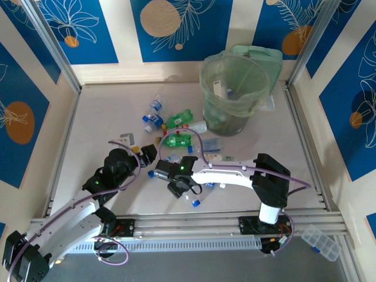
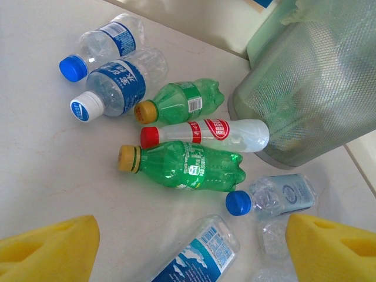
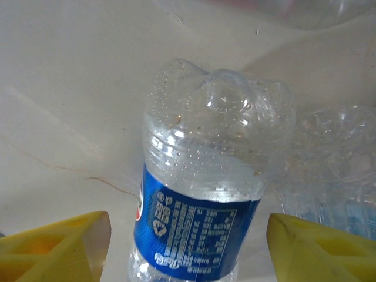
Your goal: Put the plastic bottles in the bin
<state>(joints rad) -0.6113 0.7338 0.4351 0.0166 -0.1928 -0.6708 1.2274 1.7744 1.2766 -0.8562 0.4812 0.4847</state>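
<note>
Several plastic bottles lie on the table in front of the bin (image 1: pixel 235 88). In the left wrist view I see two clear blue-labelled bottles (image 2: pixel 111 82), a small green one (image 2: pixel 182 103), a white red-capped one (image 2: pixel 205 134), a larger green one (image 2: pixel 185 166) and a crushed clear one (image 2: pixel 276 197) beside the bin (image 2: pixel 311 88). My left gripper (image 2: pixel 191 249) is open over a clear blue-labelled bottle (image 2: pixel 200 255), apart from it. My right gripper (image 3: pixel 188 249) is open astride another clear bottle with a blue label (image 3: pixel 202 194), with a gap at each finger. From above, the left gripper (image 1: pixel 144 154) and right gripper (image 1: pixel 164 174) sit close together.
More crushed clear plastic (image 3: pixel 335 170) lies right of the right gripper's bottle. A flat pale-green lid (image 1: pixel 261 56) leans behind the bin. Blue-capped bottles lie near the front rail, and a clear compartment box (image 1: pixel 320 241) sits beyond the rail at the right.
</note>
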